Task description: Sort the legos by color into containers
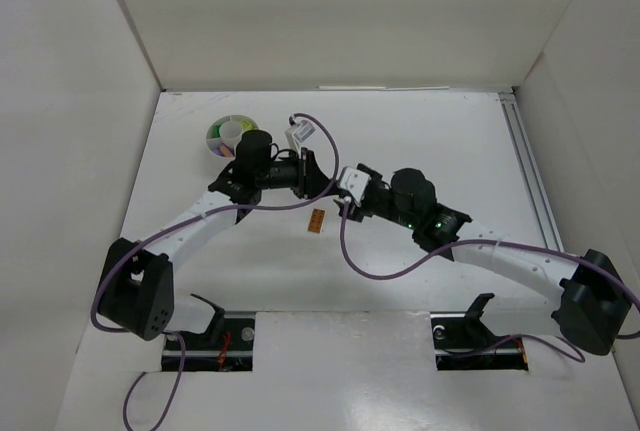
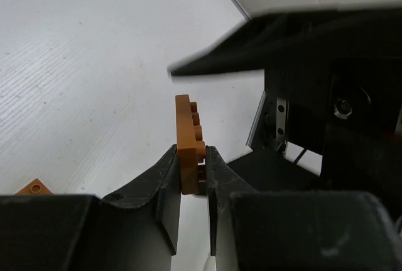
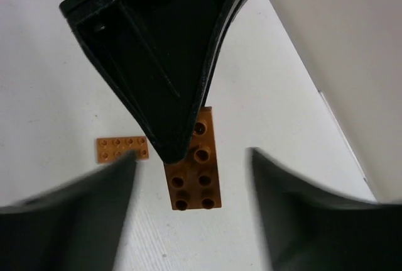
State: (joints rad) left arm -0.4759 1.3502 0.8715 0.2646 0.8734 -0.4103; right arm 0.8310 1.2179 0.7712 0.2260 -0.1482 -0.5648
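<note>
The held orange brick is an opaque, matte plastic plate, rectangular and thin, with two rows of round studs on one face. It is off the table, above its middle area, clamped edge-on between the two black fingers of the left gripper. The fingers are curved, smooth and taper to narrow tips. They press on the plate's flat faces at its lower end. The right gripper stands released, with one blurred dark finger on each side of the brick and a gap to it on both sides.

A second piece, the loose orange plate, lies flat on the table below the two grippers, studs up.

View differences:
- The left wrist view shows the brick's thin profile and the studs in side relief. It also shows the fine ribbed texture of the white table and only a corner of the loose orange plate.
- The right wrist view shows the studded face of the brick head-on, its upper end hidden behind the left gripper, and the whole loose orange plate.
- Only the top view shows the dish. It is round, white and divided into wedges, and sits near the far left of the table beside the left arm's wrist. Green, lilac and reddish pieces lie inside, too small to separate.
</note>
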